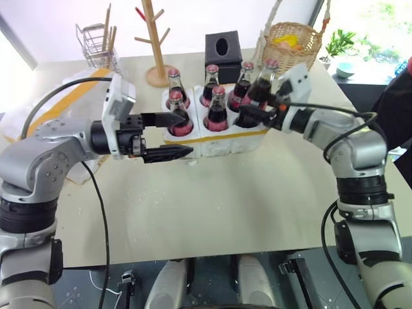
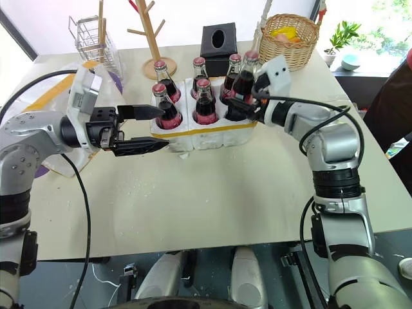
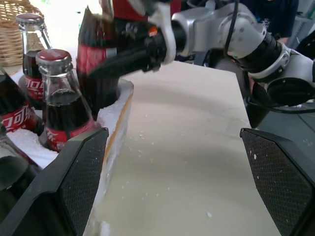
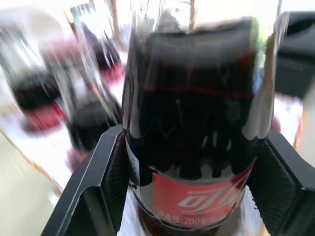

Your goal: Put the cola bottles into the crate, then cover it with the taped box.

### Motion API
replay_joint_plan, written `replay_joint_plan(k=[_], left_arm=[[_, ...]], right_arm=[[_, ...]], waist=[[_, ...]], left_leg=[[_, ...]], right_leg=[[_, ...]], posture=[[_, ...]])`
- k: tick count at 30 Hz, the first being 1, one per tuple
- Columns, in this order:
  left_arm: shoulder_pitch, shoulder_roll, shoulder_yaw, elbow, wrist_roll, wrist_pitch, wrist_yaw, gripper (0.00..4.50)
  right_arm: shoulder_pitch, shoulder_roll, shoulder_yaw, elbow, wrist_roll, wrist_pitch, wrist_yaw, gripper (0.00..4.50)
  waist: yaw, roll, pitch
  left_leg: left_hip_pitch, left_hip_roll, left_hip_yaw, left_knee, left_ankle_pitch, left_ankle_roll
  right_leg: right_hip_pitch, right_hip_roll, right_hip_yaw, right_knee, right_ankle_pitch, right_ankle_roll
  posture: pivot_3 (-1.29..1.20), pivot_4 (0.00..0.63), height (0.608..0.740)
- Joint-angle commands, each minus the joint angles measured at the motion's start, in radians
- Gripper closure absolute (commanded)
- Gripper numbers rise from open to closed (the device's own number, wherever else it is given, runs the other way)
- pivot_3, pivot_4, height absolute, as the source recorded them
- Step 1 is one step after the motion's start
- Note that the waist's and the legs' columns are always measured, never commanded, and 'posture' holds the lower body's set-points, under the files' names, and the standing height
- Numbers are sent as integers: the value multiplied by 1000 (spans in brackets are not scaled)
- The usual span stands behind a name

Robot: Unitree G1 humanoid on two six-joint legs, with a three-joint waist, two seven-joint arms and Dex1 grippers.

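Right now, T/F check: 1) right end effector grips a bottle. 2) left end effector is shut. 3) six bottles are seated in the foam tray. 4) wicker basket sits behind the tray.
1) True: the right end effector clamps a dark glass cola bottle over the low white styrofoam tray.
2) False: the left end effector is open, holding nothing.
3) False: five are seated; the sixth is tilted over the last well.
4) True: the woven wicker basket stands behind it.

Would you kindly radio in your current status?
Right gripper shut on sixth cola bottle, over the crate's last well. Left gripper open beside crate. Five bottles seated. Nothing in the way.
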Motion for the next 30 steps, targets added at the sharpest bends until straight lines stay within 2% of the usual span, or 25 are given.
replay_joint_plan(k=[1,3,5,7,12,17,19,22,25,27,30], left_arm=[[7,21,45,-33,-19,-11,1,0],[10,22,44,-34,-18,-12,-1,0],[10,21,41,-35,-20,-13,-4,0],[5,17,34,-36,-21,-12,-5,0],[-2,19,32,-44,-13,-18,-2,0],[57,124,164,-78,-20,2,23,0],[123,209,276,-98,-18,22,15,0],[275,365,517,-106,31,67,-51,0],[414,462,721,-71,71,123,-144,0],[576,520,909,-20,184,148,-298,0],[786,556,1094,63,341,113,-467,0]], right_arm=[[-24,-17,-17,1,-38,-54,6,1804],[-20,-14,7,47,-71,-79,15,1804],[-25,-2,18,97,-86,-78,19,772],[-28,-1,30,123,-102,-90,30,21],[-6,-46,3,38,-73,-63,87,21],[42,-230,-89,-134,27,8,242,21],[49,-317,-155,-173,87,54,305,21],[73,-455,-239,-218,191,118,449,21],[67,-484,-264,-236,241,114,489,21],[40,-488,-281,-232,296,133,528,21],[16,-496,-274,-216,334,127,583,21]], waist=[[1,0,0],[5,0,0],[7,0,0],[5,-1,0],[8,-1,-1],[4,-1,0],[-3,-1,0],[-10,0,1],[-8,0,0],[-15,0,0],[-20,0,0]], left_leg=[[0,0,0,0,0,0],[0,0,0,0,0,0],[0,0,0,1,0,0],[0,0,0,1,0,0],[3,0,0,2,0,0],[1,0,0,1,-1,1],[1,0,1,0,-1,2],[2,2,3,-2,-2,3],[3,5,4,-2,-3,4],[4,9,6,-2,-4,4],[5,11,9,-2,-4,4]], right_leg=[[0,0,0,0,0,0],[0,0,0,0,0,0],[1,0,0,0,0,0],[2,0,0,0,0,0],[5,0,0,0,0,0],[2,0,0,0,0,0],[1,0,0,0,0,0],[-1,1,1,0,-1,0],[1,2,1,-2,-2,-2],[5,5,1,-10,-2,-6],[5,6,1,-12,0,-9]], posture=[[0,150,734],[0,150,734],[0,150,734],[0,150,734],[0,150,734],[0,150,734],[0,150,734],[0,150,734],[0,150,734],[0,150,734],[0,150,734]])
